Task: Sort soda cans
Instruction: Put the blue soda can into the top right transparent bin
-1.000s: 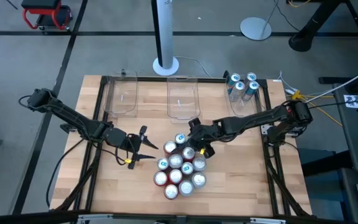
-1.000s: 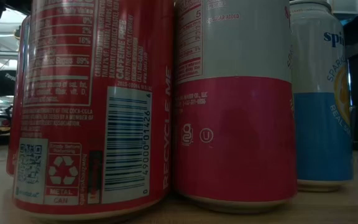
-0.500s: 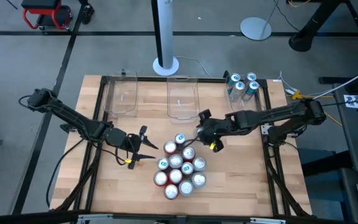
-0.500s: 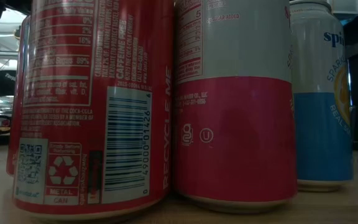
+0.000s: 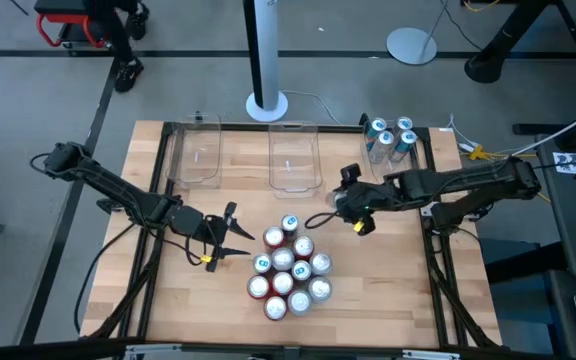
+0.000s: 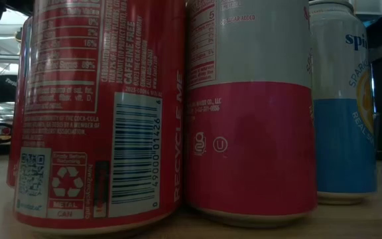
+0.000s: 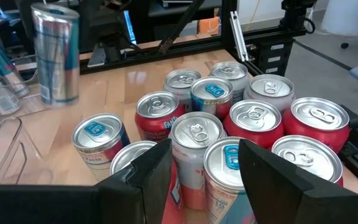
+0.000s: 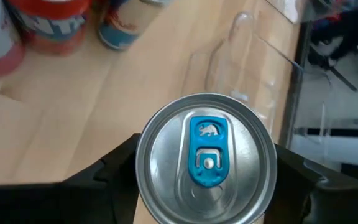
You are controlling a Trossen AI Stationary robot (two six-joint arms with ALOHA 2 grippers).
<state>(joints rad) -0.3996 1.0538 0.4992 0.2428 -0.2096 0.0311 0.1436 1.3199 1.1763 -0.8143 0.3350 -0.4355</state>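
Observation:
A cluster of soda cans point(image 5: 288, 265) stands upright at the middle of the table, red, silver-and-red and teal; the low view shows three of them close up point(image 6: 247, 113). My right gripper point(image 5: 351, 204) is between the cluster and the right bin, shut on one silver can with a blue tab point(image 8: 207, 155). This can also shows in the left wrist view point(image 7: 55, 53). My left gripper point(image 5: 226, 236) waits open just left of the cluster, its fingers point(image 7: 148, 180) pointing at the cans without touching. Several teal cans point(image 5: 388, 138) stand in the right bin. My right gripper holds the blue-tab can by its upper side wall, just under the rim point(image 8: 143, 163), pinched between the two fingers point(image 8: 114, 168). The fingers come from above, pointing down. The can is upright and lifted clear of the table.
Three clear bins sit along the far edge: left point(image 5: 196, 155), middle point(image 5: 293, 160) and right point(image 5: 408, 160). A dark frame borders the table. Bare wood lies between the cluster and the bins, and along the near edge.
My right gripper has moved from the far right side of the cluster toward the table's right and far edge. It has carried the blue-tab can up and away from the other cans. The left arm has kept still.

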